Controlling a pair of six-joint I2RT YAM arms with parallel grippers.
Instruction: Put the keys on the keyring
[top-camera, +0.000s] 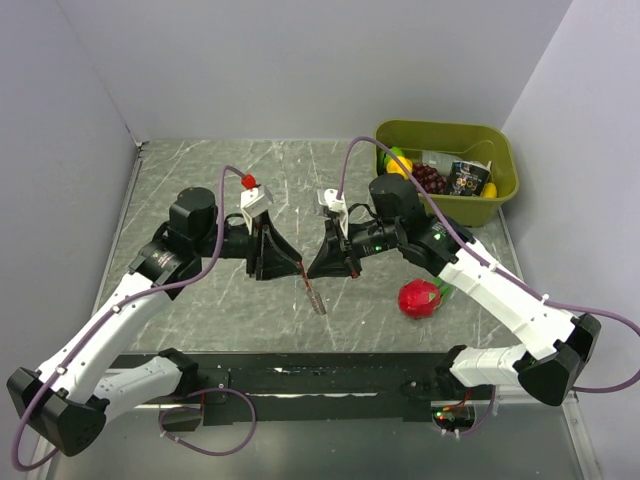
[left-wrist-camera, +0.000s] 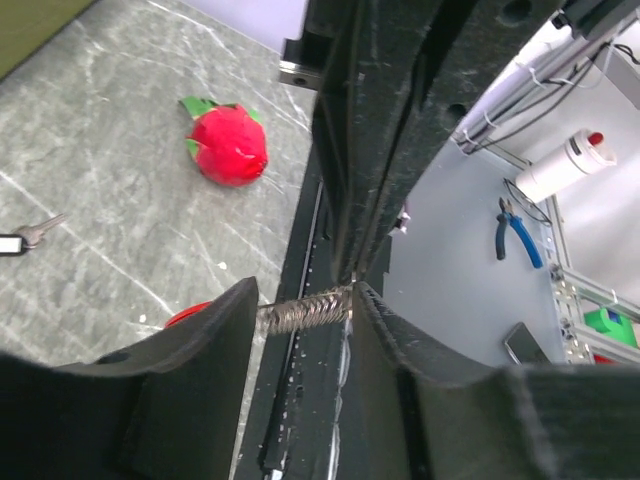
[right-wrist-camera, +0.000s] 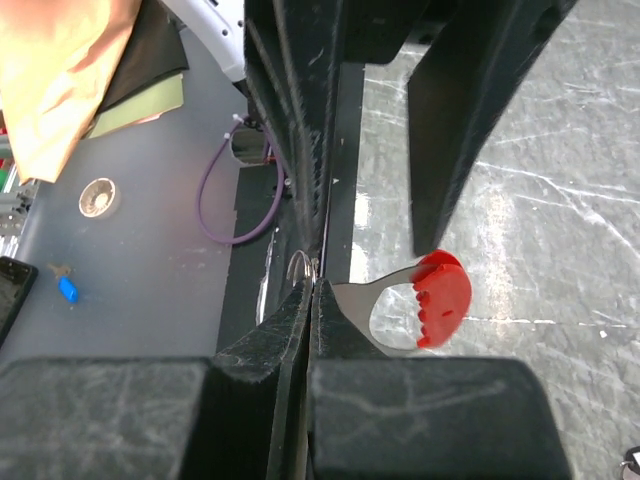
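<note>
My two grippers meet tip to tip above the middle of the table. My right gripper is shut on the keyring, a thin wire loop poking out of its tips. The keys hang from that spot: the red piece sits to the right of my fingers and the jagged strip slants down. My left gripper has its fingers apart. The jagged strip lies across the gap at its tips and passes behind its left finger. I cannot see it clamped there.
A red fruit with green leaves lies on the table right of the grippers. An olive bin with fruit and packets stands at the back right. Another small key lies on the table. The black front rail runs along the near edge.
</note>
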